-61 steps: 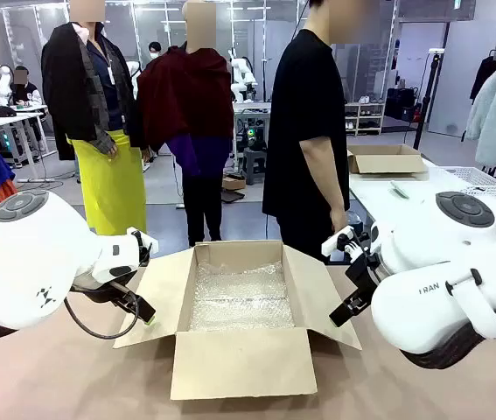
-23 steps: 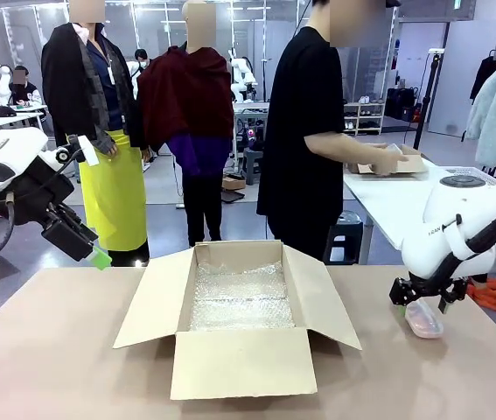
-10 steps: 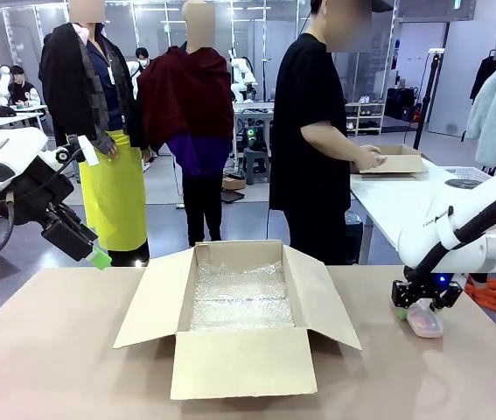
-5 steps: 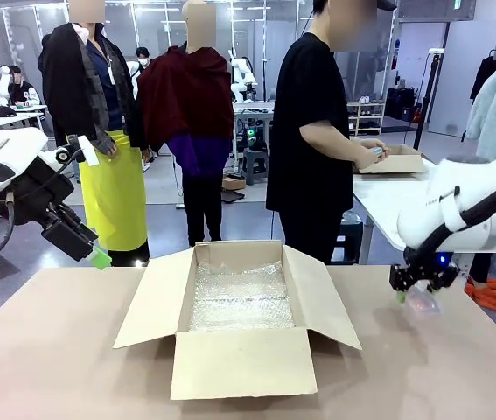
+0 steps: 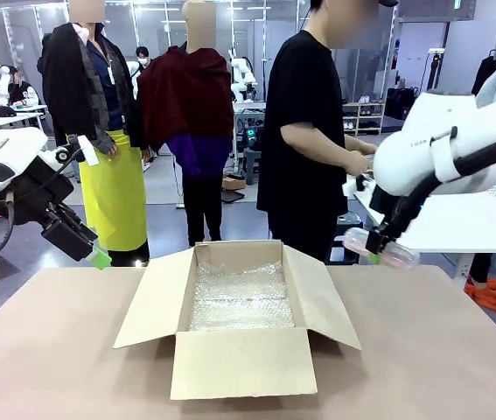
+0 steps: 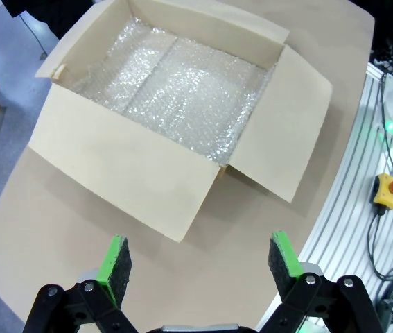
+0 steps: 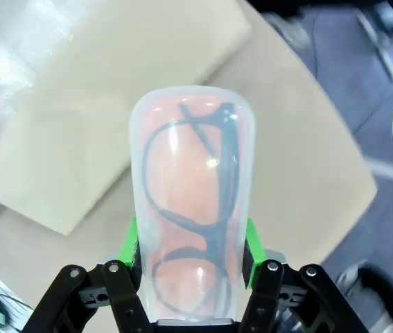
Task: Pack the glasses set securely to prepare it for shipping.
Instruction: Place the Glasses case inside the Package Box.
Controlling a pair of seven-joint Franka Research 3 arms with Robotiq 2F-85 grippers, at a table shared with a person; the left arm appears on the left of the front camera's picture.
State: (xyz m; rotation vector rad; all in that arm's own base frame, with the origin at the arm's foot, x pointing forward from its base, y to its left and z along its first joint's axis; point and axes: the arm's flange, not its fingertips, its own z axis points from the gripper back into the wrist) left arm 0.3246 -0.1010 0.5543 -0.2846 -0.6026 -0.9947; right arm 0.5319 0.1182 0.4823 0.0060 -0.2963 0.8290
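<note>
**Pink case lifted, box not yet loaded**

A tan table (image 5: 55,350) in a busy workshop carries the scene, with a person in a black shirt (image 5: 304,131) standing behind the open brown cardboard box (image 5: 239,359) at the table's middle. To the left of the box and above table level hangs the left gripper (image 5: 99,257). Its wrist view looks down on the box from over the table, and its green-padded jaws stand wide apart with nothing between them (image 6: 199,258).

The box has all its flaps folded outward. Its floor is lined with clear bubble wrap (image 5: 241,297), and nothing lies on that lining.

To the right of the box, and above its right flap's outer edge, the right gripper (image 5: 374,249) is clamped on the pale pink oblong glasses case with a translucent lid (image 5: 389,255). The right wrist view shows its pads pressed against the case's two long sides (image 7: 190,253), with dark-framed glasses visible through the lid (image 7: 191,208). The case is clear of the table and not yet over the lining.

By this evidence the packing is at an early stage: one case is picked up and on its way. Placing it on the wrap, adding the rest of the set and closing the flaps all remain.
</note>
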